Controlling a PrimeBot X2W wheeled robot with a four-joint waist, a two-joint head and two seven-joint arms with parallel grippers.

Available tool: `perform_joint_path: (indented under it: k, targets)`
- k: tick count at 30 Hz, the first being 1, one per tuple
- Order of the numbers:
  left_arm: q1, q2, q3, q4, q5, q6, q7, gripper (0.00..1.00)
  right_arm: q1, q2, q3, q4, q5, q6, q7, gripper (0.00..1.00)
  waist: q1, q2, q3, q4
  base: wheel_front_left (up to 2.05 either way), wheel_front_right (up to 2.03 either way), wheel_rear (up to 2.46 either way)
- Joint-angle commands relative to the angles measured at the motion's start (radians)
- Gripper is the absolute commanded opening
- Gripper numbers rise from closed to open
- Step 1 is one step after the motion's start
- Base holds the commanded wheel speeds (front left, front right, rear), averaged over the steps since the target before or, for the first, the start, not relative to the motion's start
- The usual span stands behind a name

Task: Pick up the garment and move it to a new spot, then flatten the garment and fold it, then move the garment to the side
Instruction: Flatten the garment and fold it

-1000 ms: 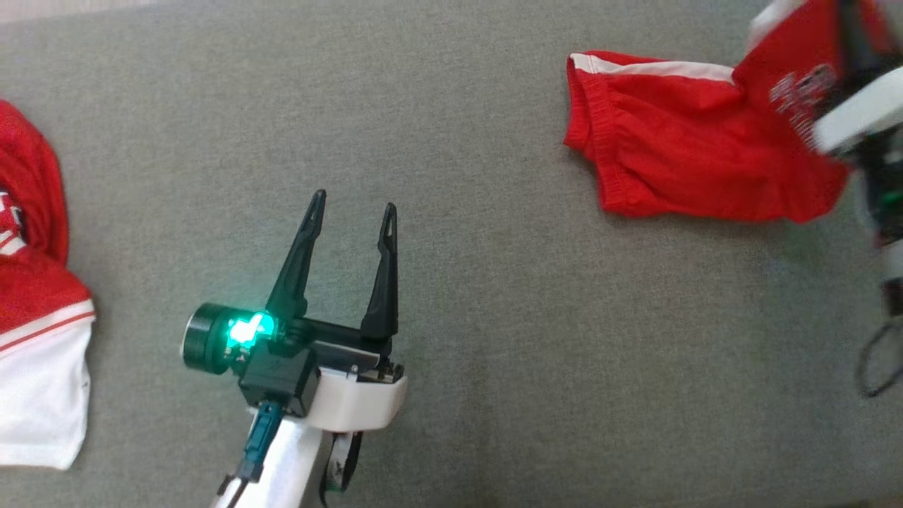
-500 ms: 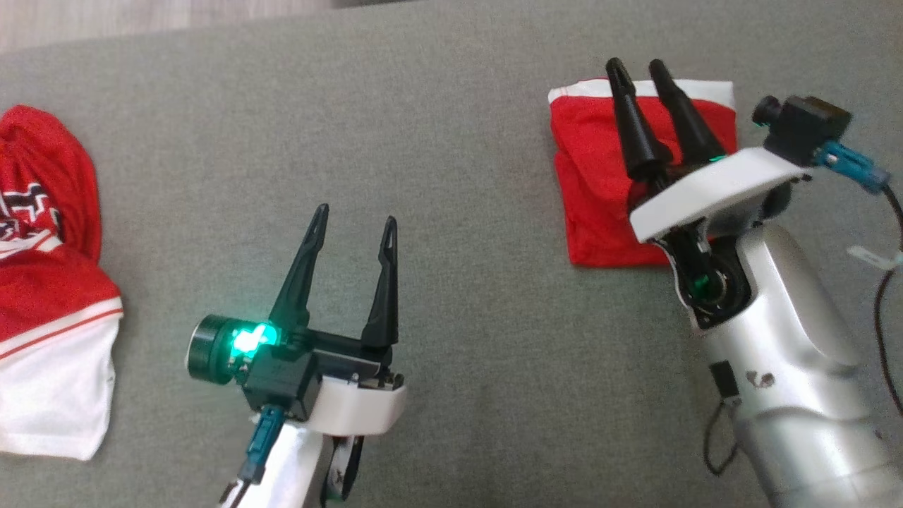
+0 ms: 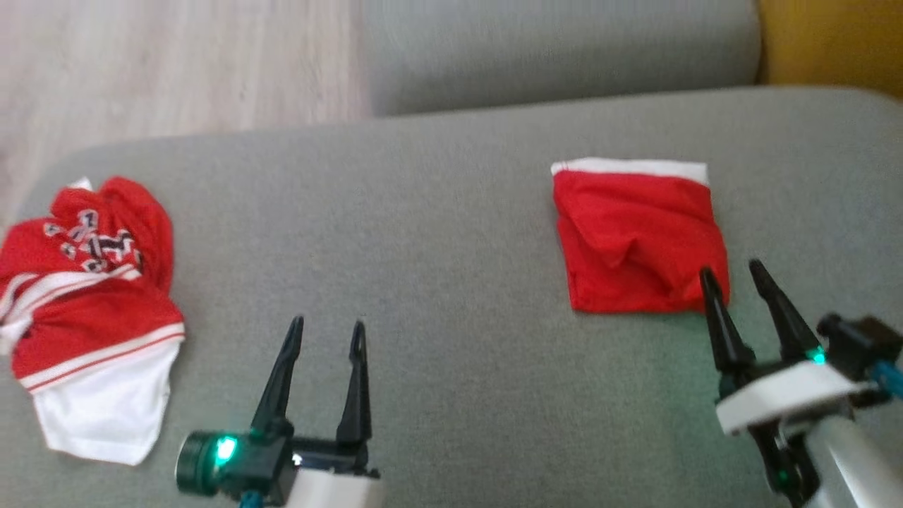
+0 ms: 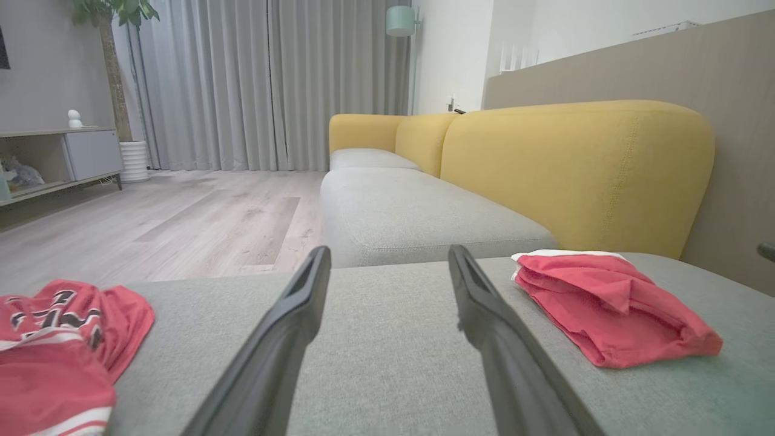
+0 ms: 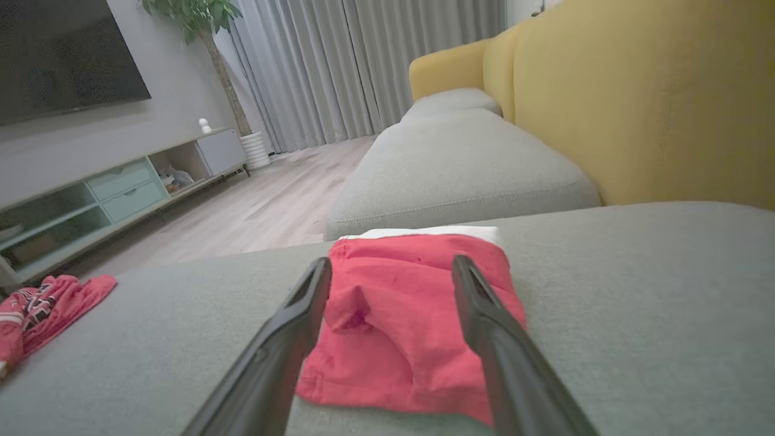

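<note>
The garment (image 3: 635,236) is red with a white band along its far edge and lies folded into a rough square on the grey sofa seat (image 3: 451,233); I also see the garment (image 4: 605,306) in the left wrist view and the garment (image 5: 418,315) in the right wrist view. My right gripper (image 3: 734,271) is open just at its near right corner, pulled back from it, holding nothing. My left gripper (image 3: 326,326) hovers open over bare cushion to the left of the garment, also holding nothing.
A crumpled pile of red and white clothes (image 3: 92,310) lies at the seat's left end. Beyond the seat are another grey cushion (image 3: 557,49), a yellow sofa back (image 4: 575,163) and wooden floor (image 3: 169,63). A TV cabinet (image 5: 103,188) stands across the room.
The right gripper opened and let go of the garment, then drew back toward me. The garment now lies folded smaller. The head camera tilted up, showing the floor and far cushion.
</note>
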Motion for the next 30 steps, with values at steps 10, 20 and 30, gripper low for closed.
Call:
perform_joint_path:
  k: [10, 20, 30]
  targets:
    - [0.061, -0.004, 0.101, -0.02, 0.029, -0.029, -0.005, 1.0, 0.166, 0.108, -0.125, -0.128, -0.268, -0.001, -0.014, 1.0, 0.0003, -0.0001, -0.081, 0.032, 0.0, 0.0, 0.0]
    - [0.077, -0.004, 0.113, 0.008, 0.038, -0.038, -0.005, 1.0, 0.201, 0.152, -0.161, -0.138, -0.32, -0.001, -0.014, 1.0, 0.0003, -0.0001, -0.098, 0.033, 0.0, 0.0, 0.0]
    - [0.08, -0.004, 0.114, 0.023, 0.033, -0.031, -0.005, 1.0, 0.207, 0.152, -0.174, -0.137, -0.325, -0.001, -0.014, 1.0, 0.0003, -0.0001, -0.103, 0.028, 0.0, 0.0, 0.0]
